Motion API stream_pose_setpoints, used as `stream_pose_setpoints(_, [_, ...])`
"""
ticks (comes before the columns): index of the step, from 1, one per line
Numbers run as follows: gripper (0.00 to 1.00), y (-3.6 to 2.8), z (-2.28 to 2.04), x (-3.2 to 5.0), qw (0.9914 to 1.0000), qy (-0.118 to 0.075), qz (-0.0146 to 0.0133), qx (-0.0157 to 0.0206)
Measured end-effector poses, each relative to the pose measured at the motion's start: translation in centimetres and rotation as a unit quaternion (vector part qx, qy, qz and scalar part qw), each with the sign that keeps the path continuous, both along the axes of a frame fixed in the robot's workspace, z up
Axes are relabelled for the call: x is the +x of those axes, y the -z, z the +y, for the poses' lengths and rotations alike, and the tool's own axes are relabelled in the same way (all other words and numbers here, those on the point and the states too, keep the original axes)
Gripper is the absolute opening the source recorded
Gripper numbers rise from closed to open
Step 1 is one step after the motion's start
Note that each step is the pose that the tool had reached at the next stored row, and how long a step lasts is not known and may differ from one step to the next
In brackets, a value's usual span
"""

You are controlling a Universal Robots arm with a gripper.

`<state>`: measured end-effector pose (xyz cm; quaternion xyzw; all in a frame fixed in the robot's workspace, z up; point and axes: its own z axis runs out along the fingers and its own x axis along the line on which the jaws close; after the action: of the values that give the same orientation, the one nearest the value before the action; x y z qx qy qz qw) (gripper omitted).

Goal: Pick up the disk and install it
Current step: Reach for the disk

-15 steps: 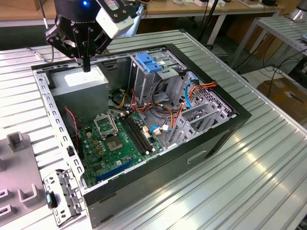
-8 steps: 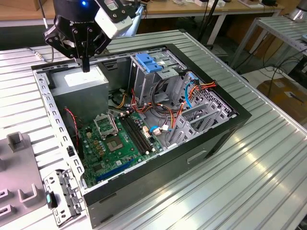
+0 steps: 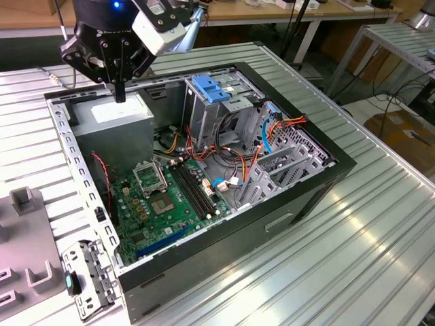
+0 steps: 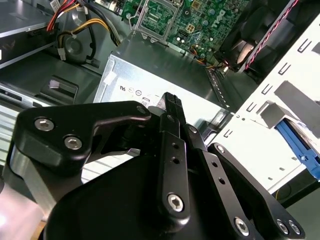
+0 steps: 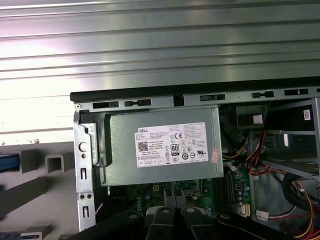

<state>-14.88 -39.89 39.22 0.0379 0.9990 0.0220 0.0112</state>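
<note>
One tool (image 3: 120,89) hangs over the open computer case (image 3: 272,224), and its two fingers are pressed tight together with nothing between them. Right under the tool sits the grey power supply box (image 5: 162,147) with its white sticker. The disk (image 4: 298,146) is not in the tool. A bit of its bright blue frame shows off to the side of the tool, past the pale case wall (image 4: 252,150) and outside the case. In the first wrist view the disk (image 5: 7,162) seems to peek out as a blue strip by the grey holder (image 5: 30,187) on the tabletop (image 3: 380,244). Most of it is hidden, so I cannot tell just how it lies. I think the disk is hard and stiff, and a bit heavy for how small it is. It could break inside if it is bumped or dropped. The blue plastic looks smooth and may slip. The best place to grab it is likely the two long blue edges, not the dark flat face.
</note>
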Motion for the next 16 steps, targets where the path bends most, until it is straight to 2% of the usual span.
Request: stream_pose_setpoints(16, [0.11, 0.01, 0.00, -0.32, 1.00000, 0.000, 0.0000, 0.0000])
